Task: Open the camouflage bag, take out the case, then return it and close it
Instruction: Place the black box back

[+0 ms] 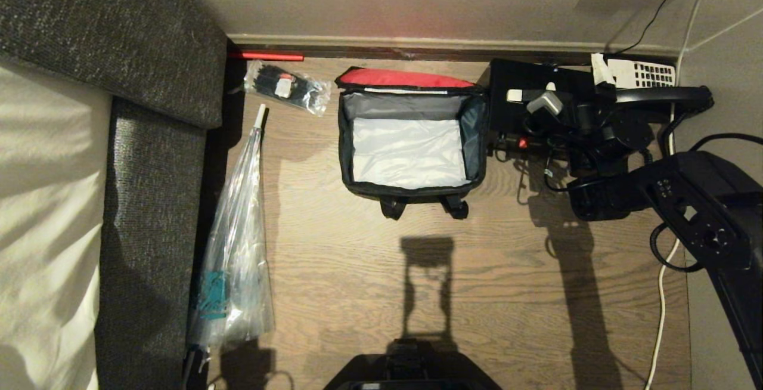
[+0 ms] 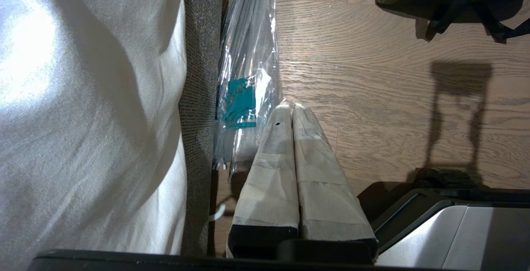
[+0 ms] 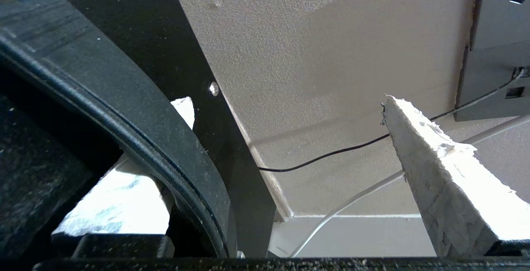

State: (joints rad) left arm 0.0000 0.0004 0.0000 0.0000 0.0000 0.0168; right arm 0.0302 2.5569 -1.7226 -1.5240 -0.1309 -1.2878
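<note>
Lying open on the wooden floor (image 1: pixel 417 294): boxy camouflage fabric bag (image 1: pixel 413 139), red-lined lid folded back toward the wall, silver-grey interior exposed. Flat black rectangular case (image 1: pixel 524 110) sits just beside the bag's right side. Right tool (image 3: pixel 290 138): fingers spread wide above the case, its black strap handle (image 3: pixel 136 138) crossing between them. Left tool (image 2: pixel 293 113): parked low beside a long clear plastic sleeve (image 1: pixel 235 253), taped fingers pressed together.

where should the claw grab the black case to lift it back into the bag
Grip the strap handle. The case is a broad, flat box beside the open camouflage bag, likely too wide for the claw, while the strap is a narrow band. Come in nearly level, one finger on each side of it; the open right claw looks placed about that way.
</note>
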